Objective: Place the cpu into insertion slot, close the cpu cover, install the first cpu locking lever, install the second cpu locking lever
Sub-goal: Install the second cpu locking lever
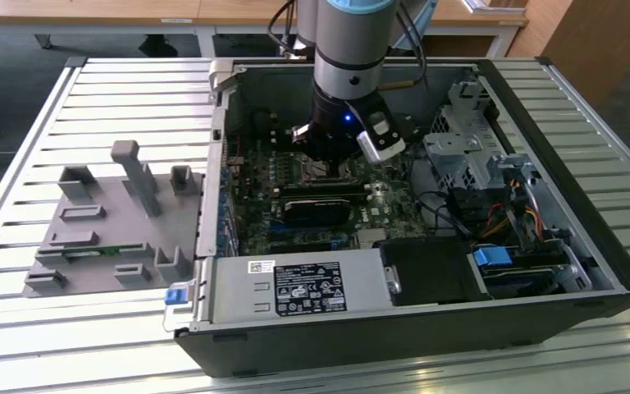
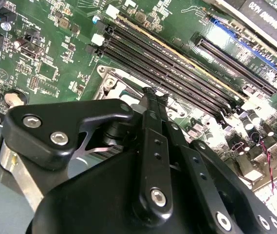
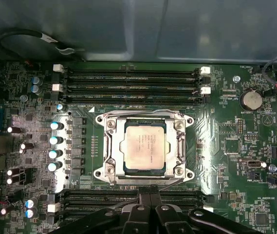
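the computer case [image 1: 425,328] lies open on the slatted table [image 1: 129,90], and a tray of holders [image 1: 85,246] sits beside it on the exterior view's left. the circuit board [image 3: 226,141] lies flat inside the case. the cpu [image 3: 143,146] sits in the insertion slot [image 3: 110,169] in the middle of the board, between two groups of memory slots [image 3: 128,80]. the gripper [image 1: 331,156] hangs just above the slot. the power-supply box [image 1: 293,287] is at the near edge.

No readable txt; power supply label [image 1: 308,288] print illegible.

Open black computer case [image 1: 577,271] on slatted table [image 1: 30,328], grey fixture [image 1: 96,238] beside it.
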Controlling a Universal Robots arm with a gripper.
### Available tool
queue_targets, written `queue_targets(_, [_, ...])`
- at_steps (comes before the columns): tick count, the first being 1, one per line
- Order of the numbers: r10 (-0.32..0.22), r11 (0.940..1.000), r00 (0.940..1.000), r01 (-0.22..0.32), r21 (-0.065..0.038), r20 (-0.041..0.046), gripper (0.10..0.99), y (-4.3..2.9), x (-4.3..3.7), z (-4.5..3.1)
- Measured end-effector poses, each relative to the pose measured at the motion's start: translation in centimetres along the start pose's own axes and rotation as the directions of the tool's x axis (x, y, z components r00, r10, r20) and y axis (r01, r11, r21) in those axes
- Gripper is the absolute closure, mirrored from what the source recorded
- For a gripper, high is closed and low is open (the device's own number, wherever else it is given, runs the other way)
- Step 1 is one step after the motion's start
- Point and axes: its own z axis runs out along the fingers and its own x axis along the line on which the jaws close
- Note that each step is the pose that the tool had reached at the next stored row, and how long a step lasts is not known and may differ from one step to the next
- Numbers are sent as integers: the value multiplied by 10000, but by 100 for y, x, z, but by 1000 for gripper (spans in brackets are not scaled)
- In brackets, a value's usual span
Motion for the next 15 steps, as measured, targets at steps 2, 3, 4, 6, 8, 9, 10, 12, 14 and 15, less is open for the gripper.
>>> queue_targets(2, [0,10000,10000,0,1,-1,973,-2,13,12])
queue_targets(3, [0,10000,10000,0,1,-1,973,-3,22,23])
queue_targets(4, [-1,10000,10000,1,2,-1,973,-5,30,36])
queue_targets(6, [-1,10000,10000,1,0,-1,973,-8,43,65])
queue_targets(8, [-1,10000,10000,1,1,-1,973,-11,54,97])
queue_targets(9, [-1,10000,10000,1,1,-1,973,-13,59,110])
queue_targets(10, [-1,10000,10000,1,-2,-2,973,-14,63,117])
queue_targets(12, [1,10000,10000,-1,-69,-3,973,-17,73,118])
queue_targets(14, [3,9998,10000,-3,-201,-4,973,-28,100,117])
queue_targets(15, [4,9997,10000,-4,-260,-3,973,-36,114,116])
